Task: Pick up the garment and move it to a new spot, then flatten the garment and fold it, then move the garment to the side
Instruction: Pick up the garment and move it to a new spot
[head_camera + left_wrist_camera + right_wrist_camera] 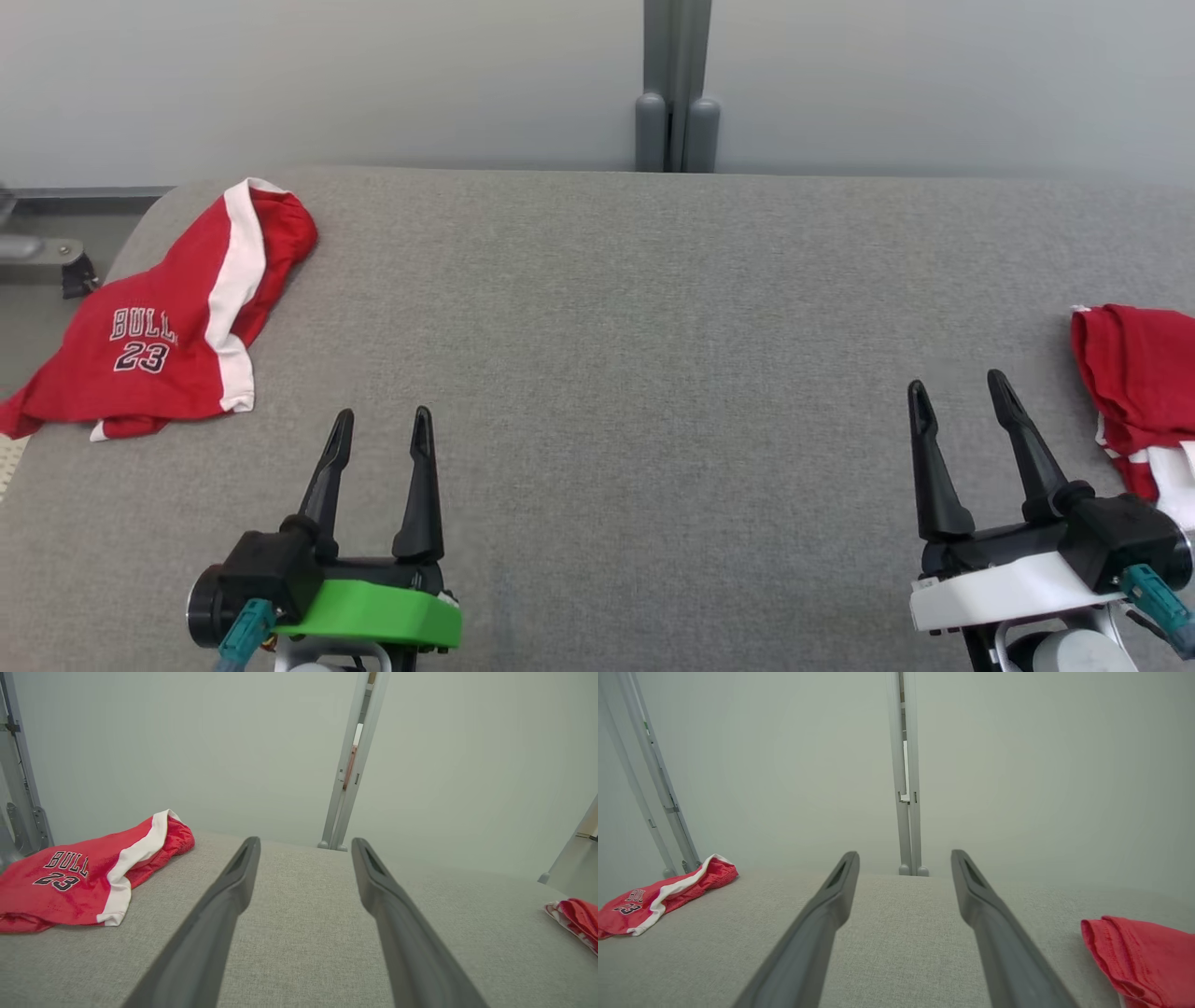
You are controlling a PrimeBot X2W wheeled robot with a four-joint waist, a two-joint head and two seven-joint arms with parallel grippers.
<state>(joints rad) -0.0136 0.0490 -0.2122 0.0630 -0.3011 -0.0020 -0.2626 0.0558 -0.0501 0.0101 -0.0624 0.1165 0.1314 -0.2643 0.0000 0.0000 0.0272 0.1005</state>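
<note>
A red garment [168,327] with a white stripe and "BULLS 23" lettering lies crumpled at the far left of the grey fabric table [653,327], partly over its left edge. It also appears as the garment [70,882] and, smaller, the garment [644,900] in the wrist views. A second red and white garment [1139,373] lies folded at the right edge, right beside my right gripper [957,383]. My left gripper [384,414] stands open and empty, near and to the right of the lettered garment. Both grippers hover over bare table, fingers pointing away from me.
A grey post [676,103] rises behind the table's far edge against a pale wall. A metal bracket [37,250] sits off the table's left corner. The second garment [1143,956] lies just right of my right fingers.
</note>
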